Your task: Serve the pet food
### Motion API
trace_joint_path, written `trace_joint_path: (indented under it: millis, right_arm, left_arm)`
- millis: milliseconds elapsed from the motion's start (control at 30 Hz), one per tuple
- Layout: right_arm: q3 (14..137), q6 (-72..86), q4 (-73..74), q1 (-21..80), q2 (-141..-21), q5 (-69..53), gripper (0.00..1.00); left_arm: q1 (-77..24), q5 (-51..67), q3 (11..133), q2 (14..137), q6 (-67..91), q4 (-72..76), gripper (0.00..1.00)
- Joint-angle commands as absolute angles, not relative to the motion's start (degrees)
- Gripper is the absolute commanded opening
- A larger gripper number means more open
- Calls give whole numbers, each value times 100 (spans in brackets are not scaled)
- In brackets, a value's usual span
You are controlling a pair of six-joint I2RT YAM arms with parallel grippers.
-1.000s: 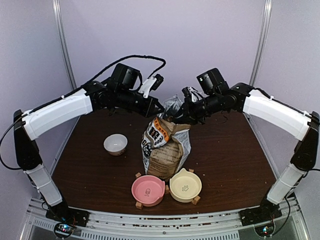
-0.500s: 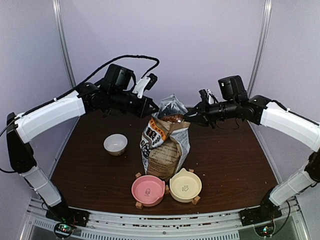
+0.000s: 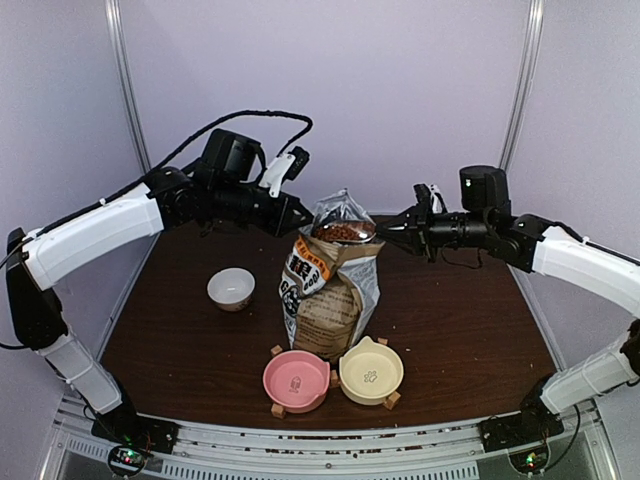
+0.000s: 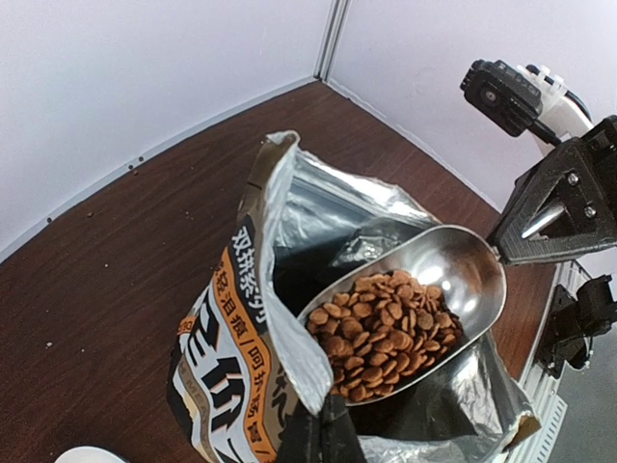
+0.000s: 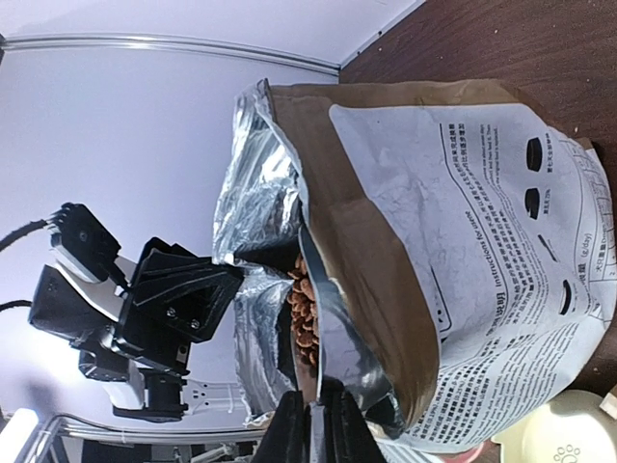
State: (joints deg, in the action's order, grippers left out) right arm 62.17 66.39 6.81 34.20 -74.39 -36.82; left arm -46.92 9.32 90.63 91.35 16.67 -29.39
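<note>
A paper bag (image 3: 330,300), brown and white with an orange band of print, stands upright in the middle of the dark worktop (image 3: 460,320). Its top is open and the silver lining shows.

A metal scoop (image 4: 463,270) sits right at the bag's mouth, held about level. The kibble (image 4: 386,328) lies in it as a loose heap of small reddish-brown pellets. The heap fills the front end of the scoop, and the part nearer the handle is bare metal. The inside of the bag under the scoop is dark, so I cannot tell how full it is.

The scoop comes in from the right side, with the right jaws drawn narrow around its handle. From the right wrist camera the fingers (image 5: 289,434) sit close together at the bottom of the view, and the scoop runs up from between them, edge-on.

The left jaws come in from the other side and are pinched narrow on the bag's left rim. In the left wrist view the fingers (image 4: 323,434) are at the bottom edge, with the folded lip of the bag running down into them.

A white bowl (image 3: 231,288) stands on the worktop to the left of the bag, apart from it. A pink bowl (image 3: 296,380) and a cream bowl (image 3: 371,372) stand side by side just in front of the bag, toward the arms' bases, pink on the left.
</note>
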Motion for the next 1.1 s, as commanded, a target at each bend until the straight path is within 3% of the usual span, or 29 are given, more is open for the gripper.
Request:
trace_joint_path:
  millis: [0,300,767,1067]
  right_arm:
    - [5996,7173,-256,3350,-7133,-3915,0]
    - [5679,7470,-657,3286,-6766,-4017,0]
    - [5010,8602,-2825,3304,-6710,-4196,0]
    - [5122,8165,-2158,3313,-6446,-4168,0]
  left_arm:
    - [-4624,892,9105,8777,1734,-2381,0]
    - [-4562,881,9079,8730,1873,-2333,0]
    - [-4465,1063,9089,8683,2026,-2304,0]
    - [-4351,1242,8982,8646,2097,-2215,0]
